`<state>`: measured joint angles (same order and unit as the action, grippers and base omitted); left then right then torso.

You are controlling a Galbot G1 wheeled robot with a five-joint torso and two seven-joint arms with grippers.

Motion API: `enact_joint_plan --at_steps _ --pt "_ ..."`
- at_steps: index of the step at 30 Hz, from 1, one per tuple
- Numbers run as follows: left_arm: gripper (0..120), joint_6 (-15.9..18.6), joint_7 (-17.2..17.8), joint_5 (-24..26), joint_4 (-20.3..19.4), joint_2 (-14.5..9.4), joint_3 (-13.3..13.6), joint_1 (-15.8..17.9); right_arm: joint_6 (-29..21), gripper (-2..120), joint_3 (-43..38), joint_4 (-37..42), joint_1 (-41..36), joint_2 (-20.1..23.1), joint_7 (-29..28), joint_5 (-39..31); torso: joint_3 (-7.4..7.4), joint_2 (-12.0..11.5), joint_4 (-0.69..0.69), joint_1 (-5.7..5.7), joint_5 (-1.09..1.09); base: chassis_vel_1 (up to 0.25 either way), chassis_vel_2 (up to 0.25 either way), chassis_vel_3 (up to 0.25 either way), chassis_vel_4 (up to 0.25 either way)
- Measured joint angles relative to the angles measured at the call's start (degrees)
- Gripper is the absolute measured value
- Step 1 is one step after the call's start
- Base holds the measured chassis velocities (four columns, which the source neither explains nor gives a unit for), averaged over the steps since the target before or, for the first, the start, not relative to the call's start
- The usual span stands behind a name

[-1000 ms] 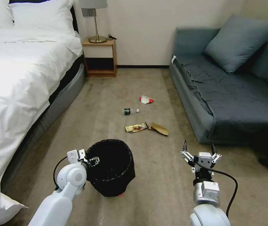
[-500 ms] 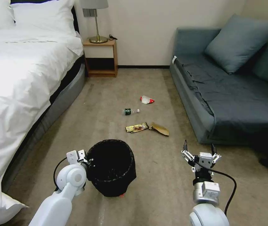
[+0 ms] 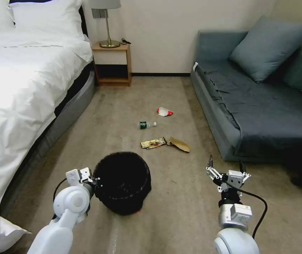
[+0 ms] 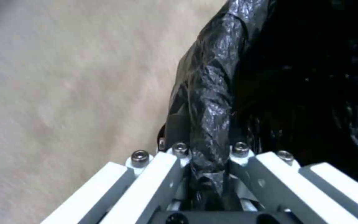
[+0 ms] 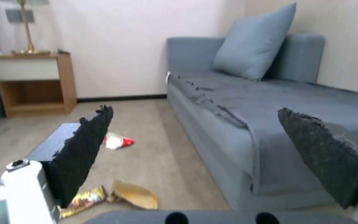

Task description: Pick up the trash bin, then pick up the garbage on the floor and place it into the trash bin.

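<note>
The trash bin (image 3: 122, 181), round and lined with a crinkly black bag, hangs tilted just above the carpet in front of me. My left gripper (image 3: 95, 181) is shut on its near-left rim; the left wrist view has the gripper (image 4: 206, 151) pinching the black bag edge of the trash bin (image 4: 212, 93). The garbage lies beyond it: a red-and-white wrapper (image 3: 164, 112), a small bottle (image 3: 146, 124), a gold wrapper (image 3: 153, 143) and a brown paper scrap (image 3: 179, 144). My right gripper (image 3: 226, 166) hovers open at the lower right, with nothing between its fingers (image 5: 85, 149).
A white bed (image 3: 16, 88) runs along the left. A wooden nightstand (image 3: 112, 63) with a lamp stands at the back wall. A grey-blue sofa (image 3: 256, 106) lines the right side. Open carpet lies between bed and sofa.
The left gripper has raised the trash bin off the floor and tipped it. The right gripper has risen slightly and stays open.
</note>
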<state>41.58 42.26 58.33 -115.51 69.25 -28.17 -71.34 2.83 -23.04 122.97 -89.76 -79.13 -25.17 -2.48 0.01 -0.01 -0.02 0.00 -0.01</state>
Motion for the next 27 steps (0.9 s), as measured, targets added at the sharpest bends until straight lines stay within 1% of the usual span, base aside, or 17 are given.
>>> enact_joint_plan --at_steps 1,3,5,6,8,10,14,19,27 --pt "3 0.0 0.0 0.0 0.0 0.0 0.0 0.0 0.0 100 0.0 0.0 0.0 0.0 0.0 0.0 0.00 0.0 0.00 0.00 0.00 0.000 0.000 0.000 0.000" --pt "3 0.0 -1.7 -4.3 -1.5 -0.1 -1.8 -0.8 0.4 100 -0.2 0.3 0.4 0.2 0.4 -0.3 0.00 0.0 0.00 0.00 0.00 0.000 0.000 0.000 0.000" --pt "3 0.0 -4.3 -11.2 -3.2 -0.8 -4.1 -2.2 1.3 100 -0.2 0.3 0.8 0.6 0.9 -1.0 0.00 0.0 0.02 0.00 0.02 0.000 0.000 0.000 0.000" --pt "3 0.0 -4.3 -11.2 -3.2 -0.8 -4.1 -2.2 1.3 100 -0.2 0.3 0.8 0.6 0.9 -1.0 0.00 0.0 0.02 0.00 0.02 0.000 0.000 0.000 0.000" --pt "3 0.4 -5.0 -13.9 -4.5 -1.4 -5.4 -3.2 2.2 100 0.0 -0.3 1.1 0.9 1.8 -1.5 -0.01 0.0 0.02 0.00 0.01 0.000 0.000 0.000 0.000" --pt "3 0.6 -5.2 -14.9 -5.4 -1.7 -6.2 -4.0 2.8 100 0.4 -0.8 1.2 1.0 2.2 -1.7 -0.01 0.0 0.02 0.00 0.02 0.000 0.000 0.000 0.000" --pt "3 0.6 -5.3 -15.5 -6.5 -1.4 -6.5 -4.9 4.3 100 1.0 -1.9 1.7 1.0 3.4 -1.7 -0.01 0.0 0.02 0.00 0.01 0.000 0.000 0.000 0.000" --pt "3 0.7 -5.4 -15.9 -6.8 -0.7 -6.6 -5.8 5.4 100 1.3 -3.0 2.0 1.0 5.1 -1.7 -0.01 0.0 0.01 0.00 0.01 0.000 0.000 0.000 0.000" --pt "3 0.7 -5.6 -16.1 -6.8 -0.7 -6.9 -6.2 6.3 100 1.8 -3.5 1.9 0.7 6.5 -1.4 -0.02 0.0 0.01 -0.01 0.01 0.000 0.000 0.000 0.000"
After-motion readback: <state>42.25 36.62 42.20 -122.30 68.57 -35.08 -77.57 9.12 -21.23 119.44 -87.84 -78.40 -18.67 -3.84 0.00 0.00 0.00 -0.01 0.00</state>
